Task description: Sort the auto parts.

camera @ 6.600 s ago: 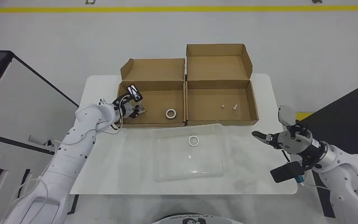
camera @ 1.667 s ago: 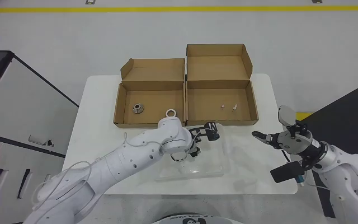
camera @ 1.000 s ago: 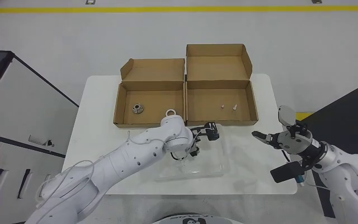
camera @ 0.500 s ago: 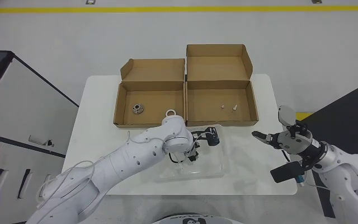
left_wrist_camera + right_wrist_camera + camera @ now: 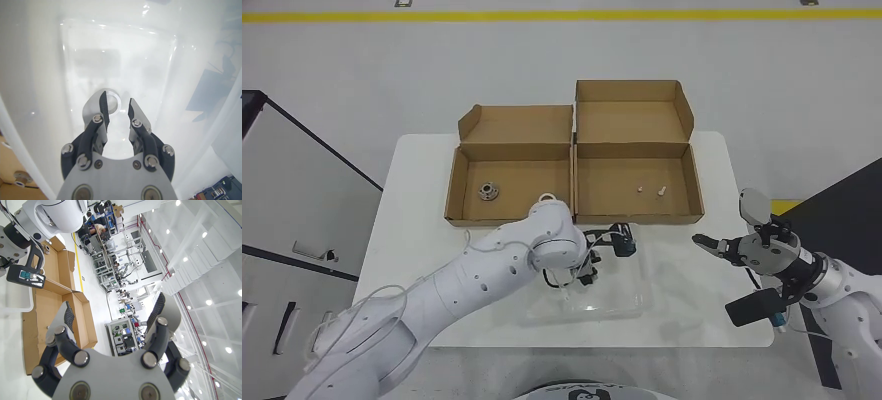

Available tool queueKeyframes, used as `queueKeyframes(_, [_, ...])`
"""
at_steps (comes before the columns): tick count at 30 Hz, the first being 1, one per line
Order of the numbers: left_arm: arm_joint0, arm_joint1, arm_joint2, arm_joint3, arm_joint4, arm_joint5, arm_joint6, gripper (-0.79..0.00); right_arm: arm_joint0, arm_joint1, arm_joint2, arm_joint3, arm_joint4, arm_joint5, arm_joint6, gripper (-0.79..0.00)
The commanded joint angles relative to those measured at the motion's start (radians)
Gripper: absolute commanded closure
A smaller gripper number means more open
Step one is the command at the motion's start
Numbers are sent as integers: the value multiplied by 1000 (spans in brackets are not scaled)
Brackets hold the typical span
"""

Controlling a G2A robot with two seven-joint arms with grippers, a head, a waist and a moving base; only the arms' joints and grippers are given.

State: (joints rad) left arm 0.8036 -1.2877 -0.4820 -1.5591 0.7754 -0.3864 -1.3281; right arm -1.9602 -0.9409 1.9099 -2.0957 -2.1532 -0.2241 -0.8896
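Left gripper [image 5: 117, 96]: down inside the clear tray [image 5: 170, 62], pointing at its floor; fingers [image 5: 104, 109] apart, clamped on nothing
Ring [image 5: 115, 109]: pale metal, lying flat on the tray floor; between the two fingers, tight beside one and clear of the other; whether it touches the nearer finger cannot be told
Left arm: in the top view it comes in from the table's near left corner and bends over the tray's left half, with its gripper [image 5: 584, 276] low in the tray
Clear tray [image 5: 630, 296]: see-through plastic with shallow walls; middle of the table [image 5: 417, 250], between the boxes and the near edge
Left box [image 5: 510, 212]: open cardboard, lid flap up, at the table's far edge, left of centre; its right wall touches the other box
Flanged part [image 5: 487, 190]: dark metal disc with a raised hub; on the left box's floor, near its left wall; also seen at the corner of the left wrist view [image 5: 19, 178]
Right box [image 5: 637, 212]: open cardboard, lid flap up, at the far edge, right of centre
Two small white parts [image 5: 651, 188]: side by side but apart, in the middle of the right box's floor
Right gripper [image 5: 716, 245]: by the table's right edge, well apart from the tray and boxes; fingers spread wide in its own wrist view [image 5: 113, 299], holding nothing
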Motion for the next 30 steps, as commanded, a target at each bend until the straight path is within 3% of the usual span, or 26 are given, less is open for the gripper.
queueKeyframes(1, [-1,1,-4,1,6,0,5,-286,0,0,0,0,0,0,0,-785])
queueKeyframes(15, [-19,-15,22,56,97,17,33,-265,0,0,0,0,0,0,0,-785])
queueKeyframes(30, [-47,-47,57,119,54,-9,-12,-252,0,0,0,0,0,0,0,-785])
